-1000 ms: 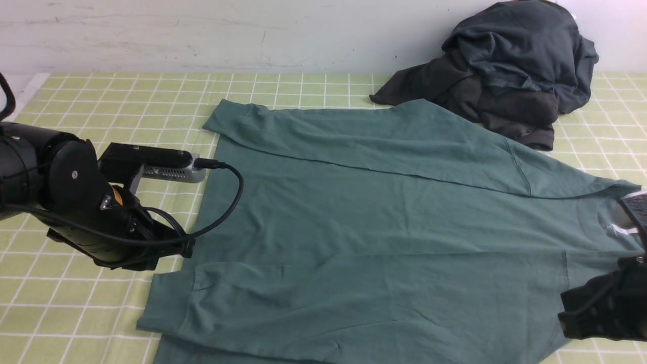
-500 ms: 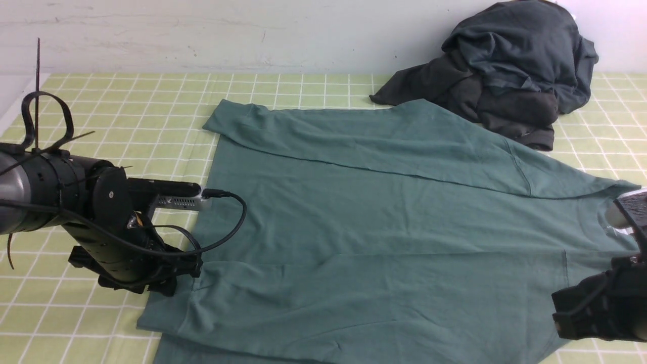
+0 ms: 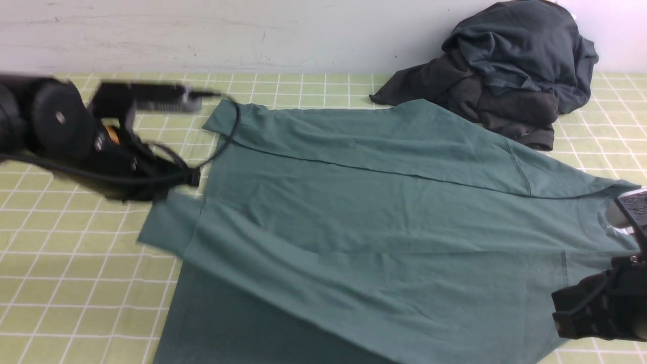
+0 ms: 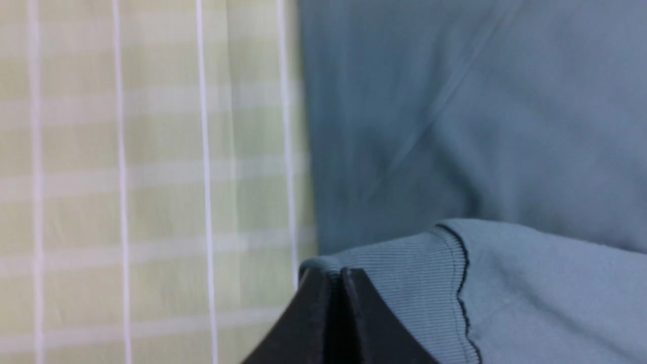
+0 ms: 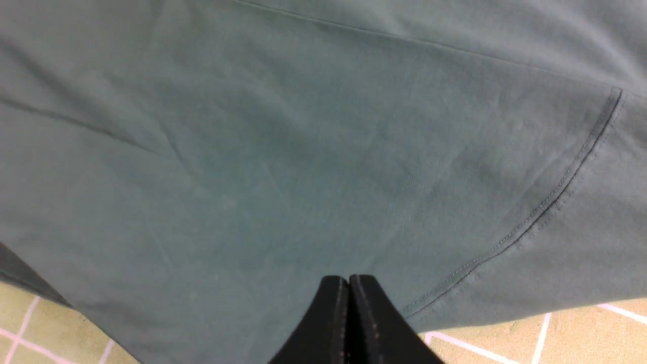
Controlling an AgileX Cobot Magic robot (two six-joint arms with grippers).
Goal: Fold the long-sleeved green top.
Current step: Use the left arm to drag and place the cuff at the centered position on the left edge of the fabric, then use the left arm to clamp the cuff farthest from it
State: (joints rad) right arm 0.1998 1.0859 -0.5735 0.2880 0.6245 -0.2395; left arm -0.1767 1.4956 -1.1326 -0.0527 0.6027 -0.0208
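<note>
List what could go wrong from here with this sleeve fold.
1. The left gripper pinches only the rim of the ribbed cuff of the green long-sleeved top, and that arm is blurred in the front view. The cuff may slip out mid-swing.
2. The dark grey garments lie against the top's far edge. A fold toward them could snag them.
3. The right gripper is shut in the air above the cloth by a seam. It pins nothing, so the body may shift.

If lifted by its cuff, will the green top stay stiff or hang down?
Probably floppy: the green top lies in soft creases and its sleeve trails from the cuff pinched in the left gripper. Likely light, as one pinch carries the sleeve. The ribbed cuff should resist slipping.
</note>
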